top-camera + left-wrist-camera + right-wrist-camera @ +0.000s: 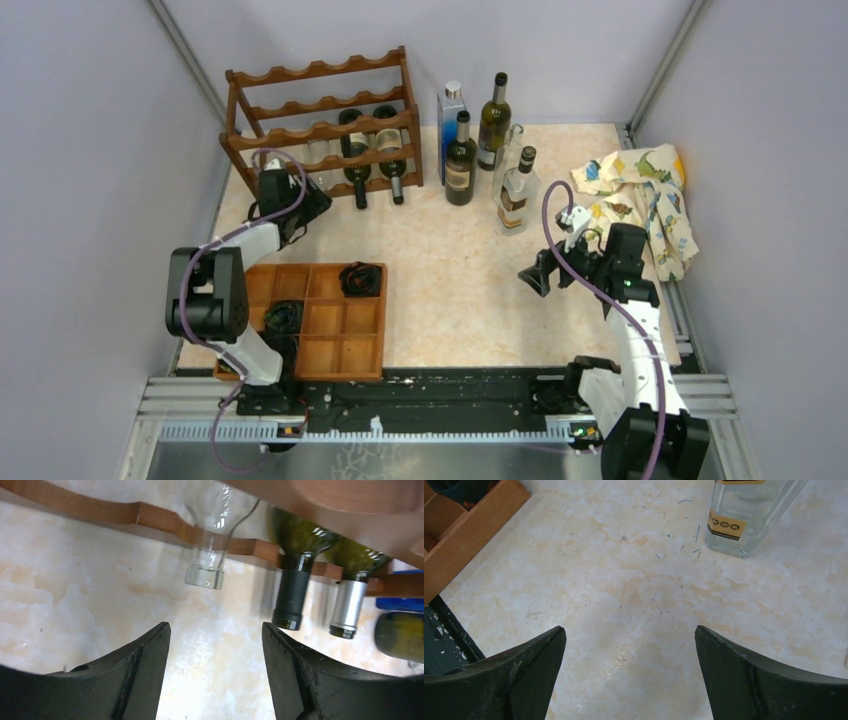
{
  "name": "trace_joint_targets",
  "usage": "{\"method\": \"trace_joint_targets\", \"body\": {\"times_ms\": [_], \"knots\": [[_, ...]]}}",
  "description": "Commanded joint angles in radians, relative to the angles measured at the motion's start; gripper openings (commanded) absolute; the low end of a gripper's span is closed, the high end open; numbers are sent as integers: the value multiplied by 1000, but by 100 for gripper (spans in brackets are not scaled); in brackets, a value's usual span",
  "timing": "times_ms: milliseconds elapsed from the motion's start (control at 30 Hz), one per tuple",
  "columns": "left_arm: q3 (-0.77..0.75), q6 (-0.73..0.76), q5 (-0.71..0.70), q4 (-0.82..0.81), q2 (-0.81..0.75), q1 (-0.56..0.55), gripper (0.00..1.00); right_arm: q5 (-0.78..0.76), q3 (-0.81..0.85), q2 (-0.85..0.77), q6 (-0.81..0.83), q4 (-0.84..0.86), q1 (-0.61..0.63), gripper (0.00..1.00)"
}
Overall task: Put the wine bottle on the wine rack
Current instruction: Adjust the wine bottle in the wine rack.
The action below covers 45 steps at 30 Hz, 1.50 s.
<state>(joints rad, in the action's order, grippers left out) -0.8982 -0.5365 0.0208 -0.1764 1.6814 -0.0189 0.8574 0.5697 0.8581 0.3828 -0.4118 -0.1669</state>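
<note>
Found the clear wine bottle (pixel 215 525) lying in the wine rack (pixel 316 70), neck poking past its front rail. Saw left tool (pixel 215 630) just before the rack, spread apart, empty; right tool (pixel 630 630) well right of it, gaping, empty.

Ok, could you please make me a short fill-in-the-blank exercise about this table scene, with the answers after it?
The wine rack holds ___ bottles lying on their sides.
The racked bottle nearest the left gripper is of ___ glass.
The left gripper and the right gripper both stand ___ and empty.
The patterned cloth lies on the ___ side of the table.
Missing words: three; clear; open; right.
</note>
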Motion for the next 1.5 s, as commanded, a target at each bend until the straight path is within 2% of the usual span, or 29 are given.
{"method": "trace_joint_targets", "body": {"times_ms": [0,67,167,233,333,600,800,867,1100,1267,1467], "knots": [[25,3,21,12,-85,5,69,25,12,-13,13,22,-8,98],[41,-16,1,43,-106,4,57,25,12,-14,13,21,-9,98],[73,-48,-36,68,-124,5,19,25,10,-13,13,22,-8,98],[84,-62,-54,66,-113,7,11,26,10,-14,13,22,-8,98],[63,-71,-45,74,-57,9,7,29,10,-11,13,22,-9,98],[-56,-140,-44,59,118,12,5,29,9,-7,13,22,-8,98],[-130,-166,-58,37,184,12,7,22,9,-8,14,20,-9,98],[-145,-168,-61,35,192,11,10,19,9,-6,14,22,-8,98],[-121,-157,-54,-64,180,12,34,13,6,-1,16,20,-8,98],[-104,-151,-2,-67,153,45,36,15,6,2,19,18,-8,98],[-6,-128,112,-48,26,69,39,37,11,0,26,11,-8,98]]}}
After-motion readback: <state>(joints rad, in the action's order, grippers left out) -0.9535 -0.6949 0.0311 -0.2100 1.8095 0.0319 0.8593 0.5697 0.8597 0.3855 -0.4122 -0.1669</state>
